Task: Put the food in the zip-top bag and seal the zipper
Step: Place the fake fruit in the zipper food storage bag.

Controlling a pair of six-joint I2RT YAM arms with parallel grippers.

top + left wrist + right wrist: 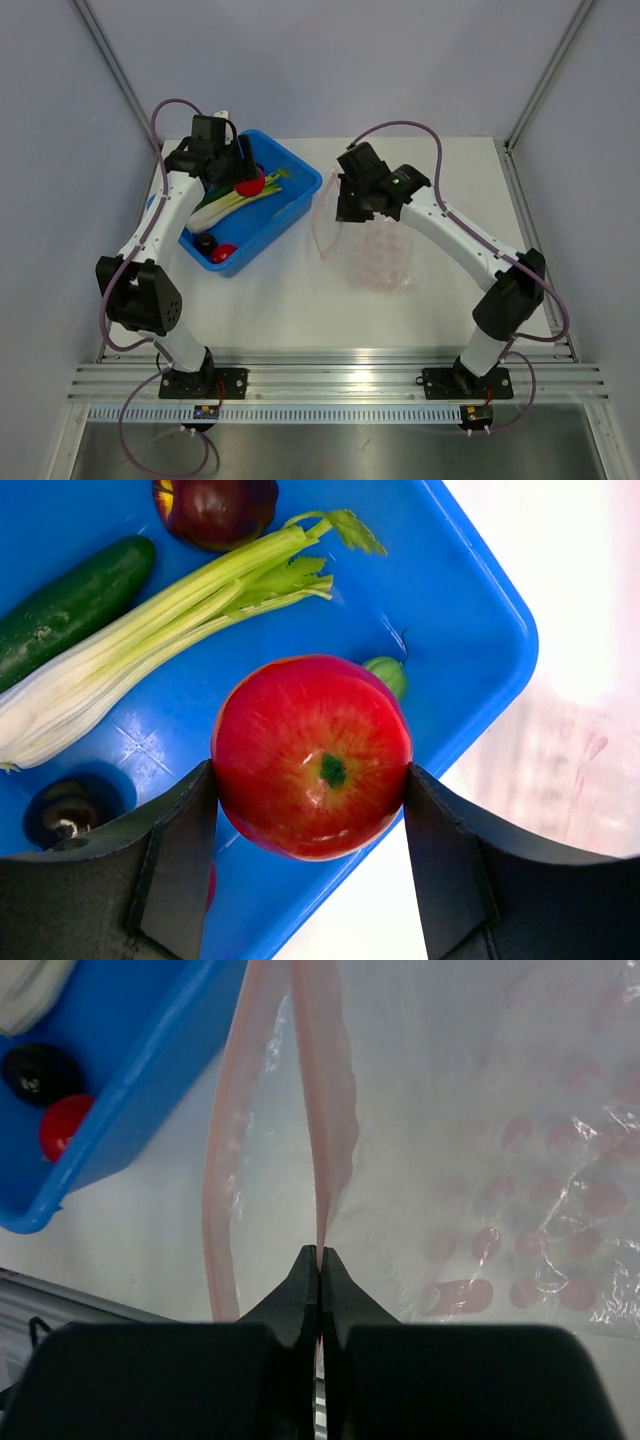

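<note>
The left pincer [310, 805] was clamped on a red apple [310, 750] over the blue bin [470, 630], at the upper left of the top view. A celery stalk [150, 630] and a cucumber [70, 605] lay inside the bin. Right of it, the right pincer [319, 1258] was pinched together on the zipper [325, 1110] of the zip-top bag [520, 1160], which hung from the pincer with its mouth gaping.
</note>
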